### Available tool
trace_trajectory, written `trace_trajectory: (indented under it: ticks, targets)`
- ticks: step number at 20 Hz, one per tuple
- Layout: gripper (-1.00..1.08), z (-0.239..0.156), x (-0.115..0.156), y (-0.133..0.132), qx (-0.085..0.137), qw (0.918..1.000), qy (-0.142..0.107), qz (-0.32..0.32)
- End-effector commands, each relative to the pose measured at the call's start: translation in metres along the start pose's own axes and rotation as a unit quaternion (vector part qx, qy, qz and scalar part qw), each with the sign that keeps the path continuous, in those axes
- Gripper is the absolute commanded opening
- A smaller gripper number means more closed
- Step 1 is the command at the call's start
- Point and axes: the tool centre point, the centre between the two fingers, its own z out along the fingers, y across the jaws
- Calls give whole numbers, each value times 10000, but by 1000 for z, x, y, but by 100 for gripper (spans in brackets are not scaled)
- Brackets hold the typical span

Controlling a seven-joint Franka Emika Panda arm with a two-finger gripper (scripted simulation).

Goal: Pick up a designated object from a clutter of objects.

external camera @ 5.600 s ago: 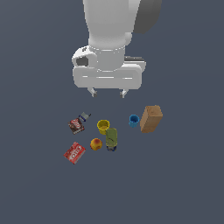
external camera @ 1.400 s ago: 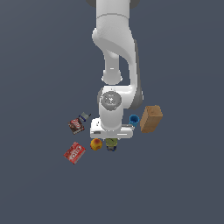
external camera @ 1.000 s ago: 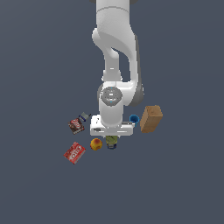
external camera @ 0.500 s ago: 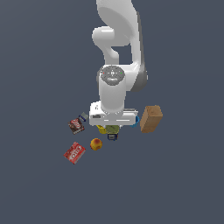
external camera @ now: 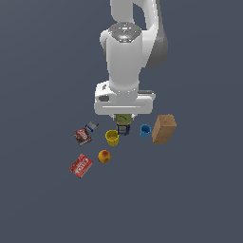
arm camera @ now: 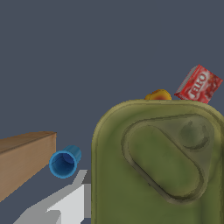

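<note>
My gripper (external camera: pixel 123 123) is shut on the olive-lidded can (external camera: pixel 123 119), which hangs under the white hand with its dark blue end down, lifted clear of the floor. It is just above and beside the yellow cup (external camera: pixel 112 137) in the exterior view. In the wrist view the can (arm camera: pixel 157 166) fills the lower right of the picture, with a grey finger (arm camera: pixel 65 205) beside it. The rest of the clutter lies on the floor below.
A blue cup (external camera: pixel 145 131) and a tan box (external camera: pixel 163 128) sit at the exterior view's right. An orange-red fruit (external camera: pixel 104 156), a red flat box (external camera: pixel 81 165) and a dark red packet (external camera: pixel 82 136) lie at its left.
The hand came down on the can beside the fruit, closed on it, and has risen with it. The can has left the floor. The other items have not moved.
</note>
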Motion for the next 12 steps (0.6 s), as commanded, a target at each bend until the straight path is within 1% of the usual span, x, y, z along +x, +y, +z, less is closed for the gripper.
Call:
trace_trajectory:
  ticks: [1,12]
  targets:
    - [-100,-30,-8,-2,-1,10000,21,0]
    - [-100,-141,-38,-9,-1,10000,21,0]
